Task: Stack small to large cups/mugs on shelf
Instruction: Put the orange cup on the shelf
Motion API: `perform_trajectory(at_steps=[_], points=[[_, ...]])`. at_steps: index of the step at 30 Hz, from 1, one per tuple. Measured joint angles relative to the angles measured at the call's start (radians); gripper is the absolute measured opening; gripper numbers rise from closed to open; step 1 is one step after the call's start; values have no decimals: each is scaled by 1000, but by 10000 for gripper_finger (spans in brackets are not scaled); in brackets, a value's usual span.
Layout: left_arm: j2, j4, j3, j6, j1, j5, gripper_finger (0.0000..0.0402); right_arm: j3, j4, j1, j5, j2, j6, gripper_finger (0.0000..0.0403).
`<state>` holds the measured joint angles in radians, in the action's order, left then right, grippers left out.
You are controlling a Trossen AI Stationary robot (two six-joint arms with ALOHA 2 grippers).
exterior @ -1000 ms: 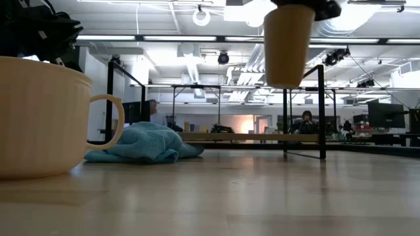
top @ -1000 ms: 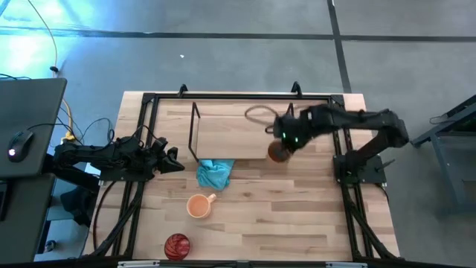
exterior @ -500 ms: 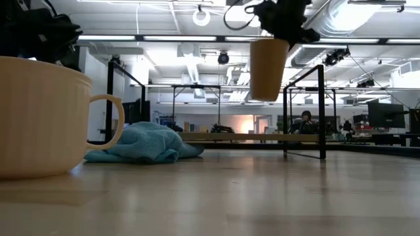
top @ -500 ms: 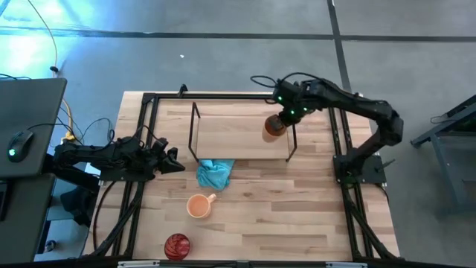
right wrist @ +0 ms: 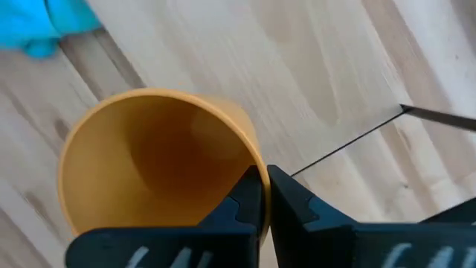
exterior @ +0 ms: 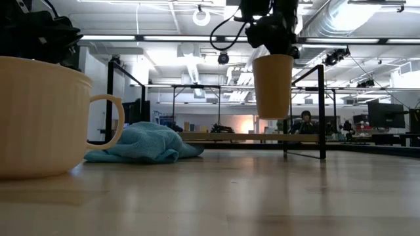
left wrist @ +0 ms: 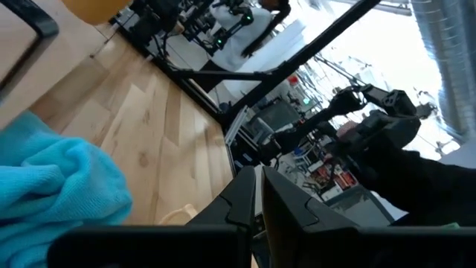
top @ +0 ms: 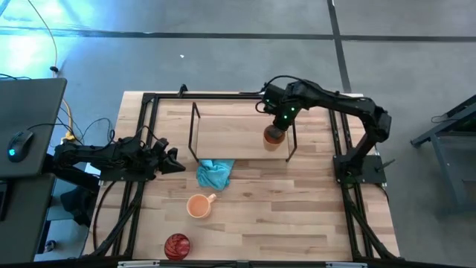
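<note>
A crumpled teal-blue cloth [top: 214,174] lies near the middle of a light butcher-block tabletop [top: 297,208]. A black metal frame [top: 149,100] runs around the table's edge. To the left stands a dark desk [top: 30,126] with a computer mouse [top: 20,138] on it. In the low view, a seated person [exterior: 306,122] appears far off in the room behind.

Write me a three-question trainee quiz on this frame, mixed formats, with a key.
1. True or false: the right hand is shut on the amber tumbler's rim.
2. The tumbler is: A) on the tabletop, B) held above the shelf board, C) inside the orange mug.
3. Fill in: the teal cloth lies between the shelf and the ____.

Key: 1 true; 2 B; 3 orange mug. The left hand waits shut at the table's left side; the red ball lies near the front edge.
</note>
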<state>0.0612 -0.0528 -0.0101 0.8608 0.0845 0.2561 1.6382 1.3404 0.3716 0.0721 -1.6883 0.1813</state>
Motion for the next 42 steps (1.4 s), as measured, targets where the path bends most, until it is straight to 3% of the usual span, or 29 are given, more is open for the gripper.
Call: perform_trajectory(at_steps=[15,26,42], points=[[0,0,0,12,0,-111,14,18,-73,27,-11,4,-447,0],[0,-5,0,53,0,-182,14,18,-82,89,14,-37,-520,0],[0,-5,0,80,0,-182,14,38,-36,107,19,-120,-567,0]])
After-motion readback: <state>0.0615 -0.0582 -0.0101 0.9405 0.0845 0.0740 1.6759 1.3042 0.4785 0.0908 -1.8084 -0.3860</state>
